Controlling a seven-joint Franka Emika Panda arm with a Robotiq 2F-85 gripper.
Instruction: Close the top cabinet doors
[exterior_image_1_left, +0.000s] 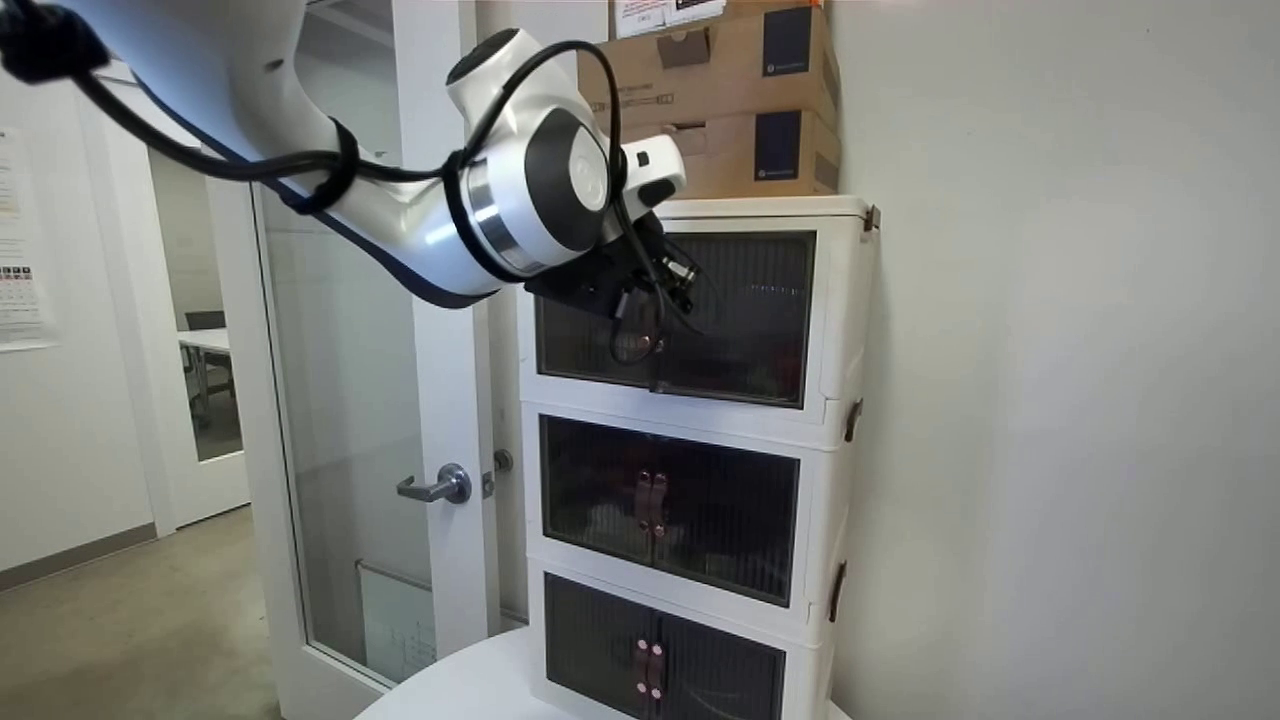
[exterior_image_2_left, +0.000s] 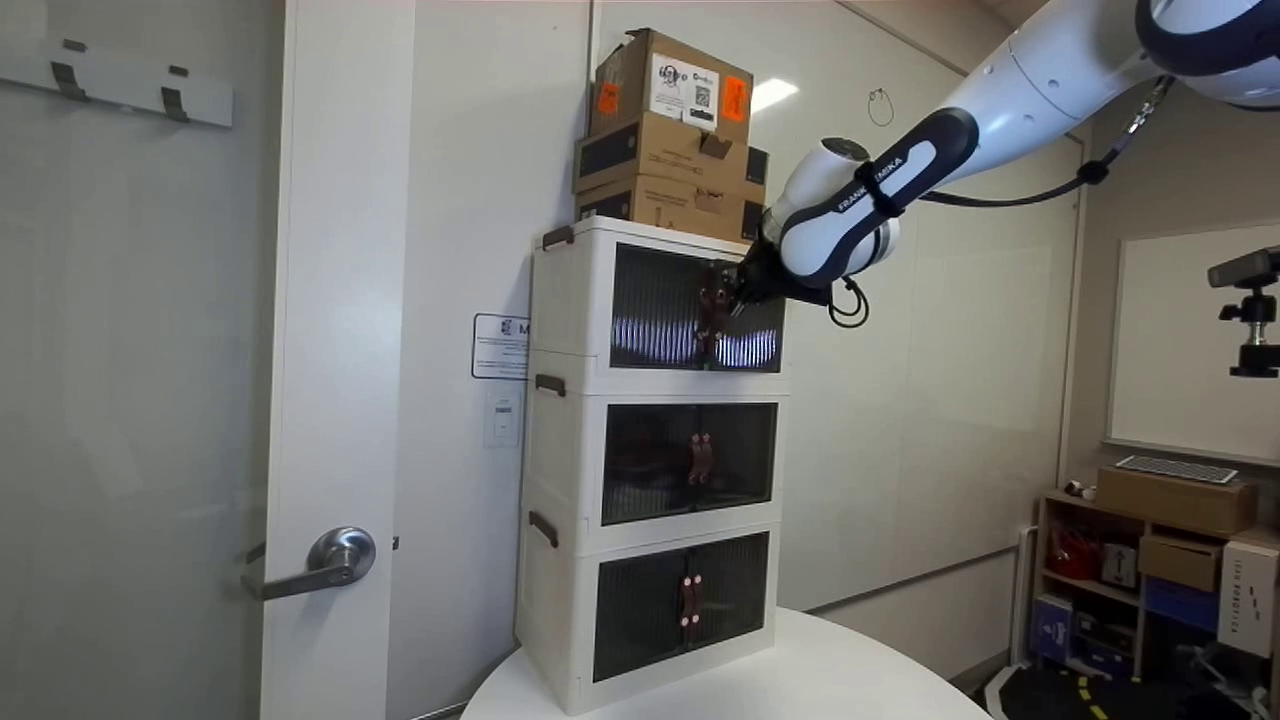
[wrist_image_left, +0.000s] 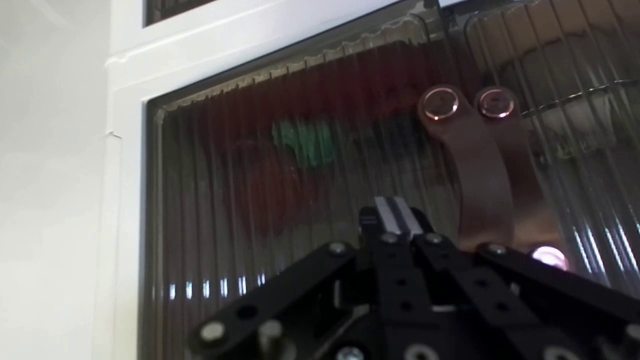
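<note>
top cabinet doors (exterior_image_1_left: 735, 328) look closed or nearly so, high on the cabinet (exterior_image_2_left: 560, 455); the gripper (wrist_image_left: 398, 215), jaws together, is just before the cabinet's upper front.

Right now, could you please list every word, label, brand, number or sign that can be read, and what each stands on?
"FRANK", a strap over the gap, then "EMIKA": the robot arm.
"M", the rest cut off by the cabinet: the wall sign.
"LEAN", then apparently "ROBOTICS": the tall white box.
Too small or blurred: print on the stacked cardboard boxes, the wall poster, the sign's lower lines, marks on the board behind the glass door.
</note>
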